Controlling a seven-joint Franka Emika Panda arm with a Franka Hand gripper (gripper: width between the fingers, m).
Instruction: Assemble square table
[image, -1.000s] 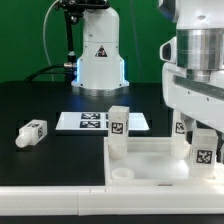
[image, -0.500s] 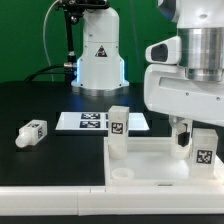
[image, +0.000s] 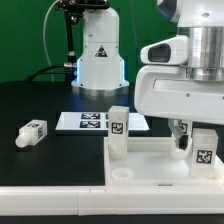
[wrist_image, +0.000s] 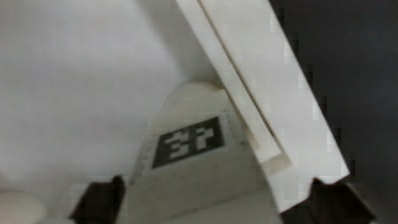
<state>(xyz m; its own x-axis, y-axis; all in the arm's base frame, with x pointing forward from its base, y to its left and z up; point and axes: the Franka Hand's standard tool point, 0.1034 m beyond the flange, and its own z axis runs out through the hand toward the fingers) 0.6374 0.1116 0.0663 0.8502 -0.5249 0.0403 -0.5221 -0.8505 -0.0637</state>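
currently the work stands at the leg-fitting stage of the square table assembly. the square table top (image: 150, 160) lies on the black table (image: 40, 105), tray side up, at the exterior view's right and front. one tagged leg (image: 118, 132) stands upright at the top's far corner on the exterior view's left; a second tagged leg (image: 204, 152) stands at the exterior view's right, directly below the arm. an open corner socket (image: 121, 174) shows at the near corner, unfilled. a third leg (image: 31, 132) lies on its side on the table, well apart from the top, at the exterior view's left. the marker board (image: 88, 121) lies flat behind the top. the tool (wrist_image: 214, 205) is above the right-hand leg; in the wrist view its two dark fingertips (wrist_image: 107, 198) stand either side of that leg (wrist_image: 192, 150) with visible gaps, so the tool reads as open and gripping nothing. judgement: the step in hand is seating or turning this leg in its socket; whether it is fully home cannot be told. the next move, if a regrasp, calls for a centred closure on the leg without tilting it; otherwise a clean vertical retreat, then travel to the loose leg.
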